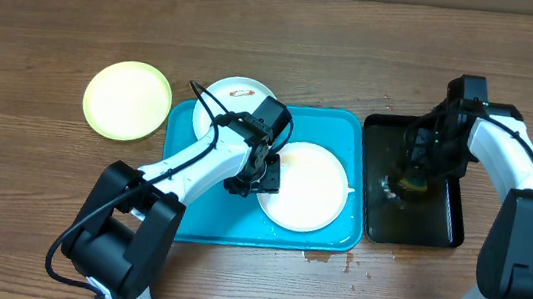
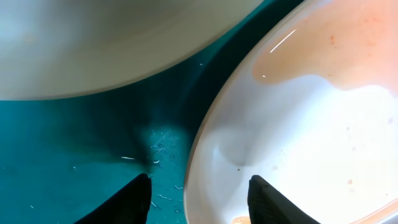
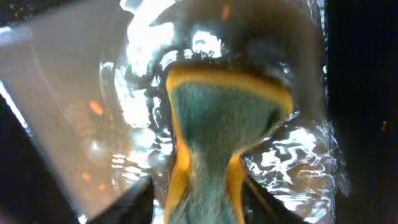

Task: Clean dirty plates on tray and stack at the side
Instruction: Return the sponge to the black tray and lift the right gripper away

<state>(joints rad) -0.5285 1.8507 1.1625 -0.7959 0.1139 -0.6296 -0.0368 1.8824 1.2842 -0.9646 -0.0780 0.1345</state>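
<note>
Getting ready to scrub is being judged the step. The round, shiny white plate (image 1: 308, 184) is lying on the blue tray (image 1: 228, 221) at the middle of the frame, its rim being straddled by the left gripper (image 1: 261, 177), fingers apart, nothing pinched. At right, the soft sponge (image 3: 224, 124) is sitting in the right gripper (image 1: 412, 176); squeezed or let go cannot be told. Next, 1 firm rim pinch is being called for.

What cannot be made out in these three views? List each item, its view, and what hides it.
- Overhead: part of the red-smeared plate, covered by the left arm.
- Left wrist: much of the tray plate, cut off by the right and bottom edges.
- Right wrist: whether the right gripper still touches the sponge; blur and glare hide the contact.
</note>
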